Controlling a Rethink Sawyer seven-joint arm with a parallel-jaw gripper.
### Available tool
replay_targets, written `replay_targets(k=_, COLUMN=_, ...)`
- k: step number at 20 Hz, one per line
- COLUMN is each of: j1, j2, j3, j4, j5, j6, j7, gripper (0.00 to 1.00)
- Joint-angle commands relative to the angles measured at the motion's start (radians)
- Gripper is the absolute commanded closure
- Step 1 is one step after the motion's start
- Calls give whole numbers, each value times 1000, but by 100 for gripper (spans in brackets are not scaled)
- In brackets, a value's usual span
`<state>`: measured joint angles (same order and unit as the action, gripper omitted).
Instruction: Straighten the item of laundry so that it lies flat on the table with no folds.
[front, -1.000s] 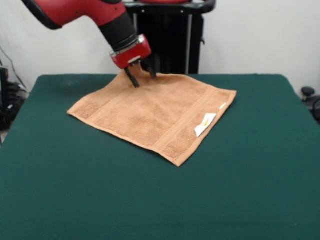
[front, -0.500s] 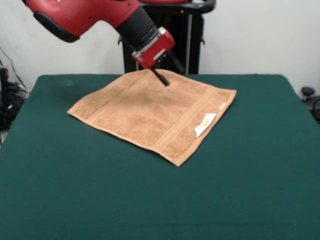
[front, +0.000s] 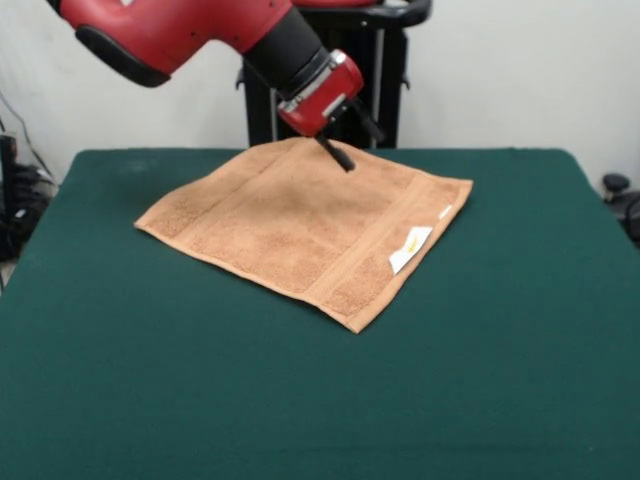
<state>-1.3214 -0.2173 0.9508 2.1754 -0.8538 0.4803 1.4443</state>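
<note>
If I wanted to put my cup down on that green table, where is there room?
The table is bare along its whole near side, in front of the towel, and in a wide strip to the picture's right of it. The far side is crowded: the gripper hangs over the towel's far corner.

the table (front: 520, 330) is a broad rectangle covered in dark green felt-like cloth. one thing lies on it: an orange-brown towel (front: 300, 225), spread flat toward the far middle, set cornerwise to the table's edges. woven bands run along two sides, and a small white label (front: 409, 247) sits near its right edge.
</note>
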Motion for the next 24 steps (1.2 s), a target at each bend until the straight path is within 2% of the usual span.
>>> replay_targets(k=1, j1=117, j2=-157, j3=4, j4=-51, j5=-18, j6=0, j7=33, gripper=0)
replay_targets(k=7, j1=214, j2=-288, j3=-127, j4=-52, j5=-60, j6=-93, j7=198, gripper=0)
replay_targets(k=8, j1=236, j2=-298, j3=-163, j4=-55, j5=-47, j6=-120, j7=206, gripper=100)
replay_targets(k=13, j1=324, j2=-305, j3=-263, j4=-74, j5=-64, j6=-170, j7=270, gripper=100)
replay_targets(k=16, j1=358, j2=-307, j3=-323, j4=-81, j5=-45, j6=-197, j7=265, gripper=100)
replay_targets(k=24, j1=511, j2=-341, j3=-527, j4=-134, j5=-9, j6=-279, j7=299, gripper=100)
